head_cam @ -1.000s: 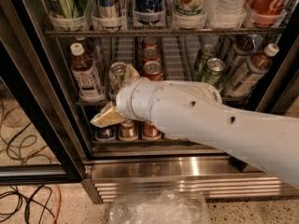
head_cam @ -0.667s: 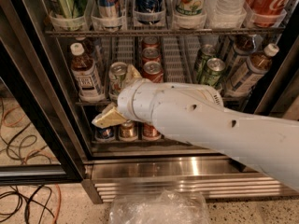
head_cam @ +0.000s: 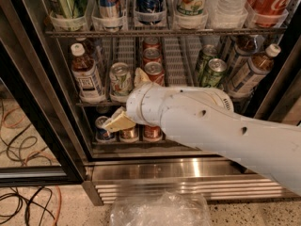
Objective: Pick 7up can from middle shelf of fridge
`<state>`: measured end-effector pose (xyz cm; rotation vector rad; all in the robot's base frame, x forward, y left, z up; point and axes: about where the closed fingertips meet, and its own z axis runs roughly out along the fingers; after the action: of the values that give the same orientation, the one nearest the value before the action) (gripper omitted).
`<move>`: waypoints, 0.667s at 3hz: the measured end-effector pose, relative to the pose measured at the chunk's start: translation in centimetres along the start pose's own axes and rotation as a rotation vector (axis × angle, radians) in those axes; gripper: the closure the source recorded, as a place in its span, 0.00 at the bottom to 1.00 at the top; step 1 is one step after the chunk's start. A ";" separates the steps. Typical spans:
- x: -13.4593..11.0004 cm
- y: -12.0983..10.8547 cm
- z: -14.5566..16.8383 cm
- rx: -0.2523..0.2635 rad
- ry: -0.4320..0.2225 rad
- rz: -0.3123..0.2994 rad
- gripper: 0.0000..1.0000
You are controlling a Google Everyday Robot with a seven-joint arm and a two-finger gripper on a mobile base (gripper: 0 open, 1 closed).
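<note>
The 7up can stands upright at the front of the middle shelf of the fridge. It is in the second lane from the left, just beside a brown tea bottle on one side and a row of red cans on the other. Its long axis is vertical, with the silver top up and the printed side facing out of the cooler.

The claw is at the shelf front, right by the can, on the end of the white arm. Its two tan fingers are spread apart and clamp nothing. One tip shows beside the can's upper right shoulder and the other below the shelf edge. The wrist hides much of the gap, so the can may not yet lie between the fingers; depth is hard to judge here.

A full can is likely moderately heavy and stiff enough along its height, but its thin wall dents under a hard squeeze and may be slick if chilled. The best hold looks to be across the middle of the body, with the fingers on opposite sides and the can kept upright as it comes out. The neighbours stand close, so finger room is tight.
</note>
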<state>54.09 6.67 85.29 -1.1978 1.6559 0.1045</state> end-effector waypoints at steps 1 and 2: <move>0.0 0.0 0.1 -0.001 -0.001 0.000 0.00; -1.1 -0.1 1.4 -0.006 -0.034 -0.026 0.00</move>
<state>55.06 8.19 85.54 -1.2151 1.6111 0.1129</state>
